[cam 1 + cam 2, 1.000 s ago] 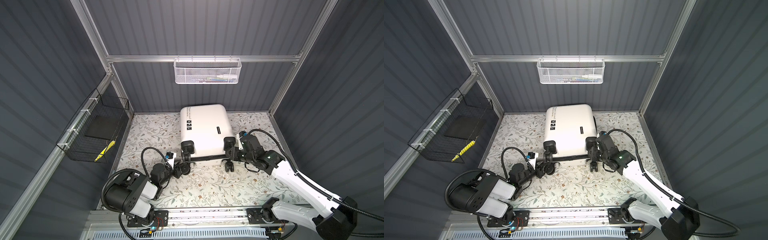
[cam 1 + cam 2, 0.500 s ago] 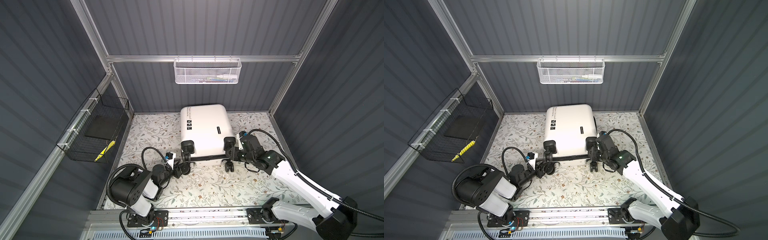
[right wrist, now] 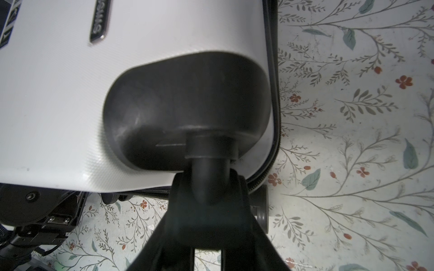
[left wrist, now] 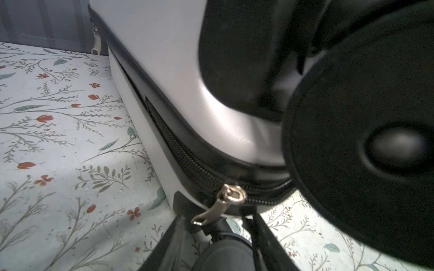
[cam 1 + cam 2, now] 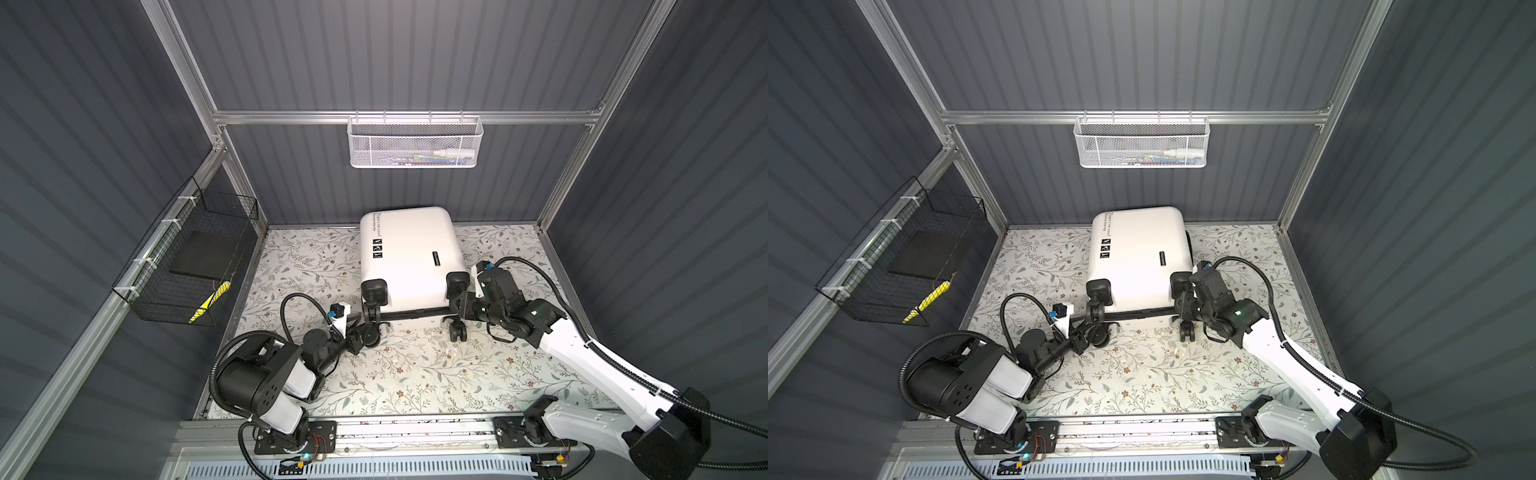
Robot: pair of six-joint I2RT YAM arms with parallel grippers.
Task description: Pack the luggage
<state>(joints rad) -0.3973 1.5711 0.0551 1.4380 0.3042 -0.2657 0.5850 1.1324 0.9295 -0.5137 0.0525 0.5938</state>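
Observation:
The luggage (image 5: 409, 253) (image 5: 1138, 253) is a white hard-shell case lying flat and closed, wheels toward the front. My right gripper (image 5: 459, 309) (image 3: 207, 199) is shut on its upper front right wheel (image 3: 206, 183). My left gripper (image 5: 356, 338) (image 4: 218, 223) sits low at the front left corner. Its fingers stand apart on either side of a lower black wheel (image 4: 223, 255), with a gap on one side. The silver zipper pull (image 4: 218, 204) hangs just past the fingertips, unclamped. A large upper wheel (image 4: 364, 152) fills the left wrist view beside it.
A white mesh basket (image 5: 415, 143) with small items hangs on the back rail. A black wire basket (image 5: 187, 266) on the left wall holds a dark slab and a yellow item (image 5: 208, 305). Floral table cover (image 5: 415, 374) lies in front of the luggage.
The left arm's rear links have shifted slightly while its gripper stays at the luggage's front left corner. The luggage and the right arm have also shifted slightly.

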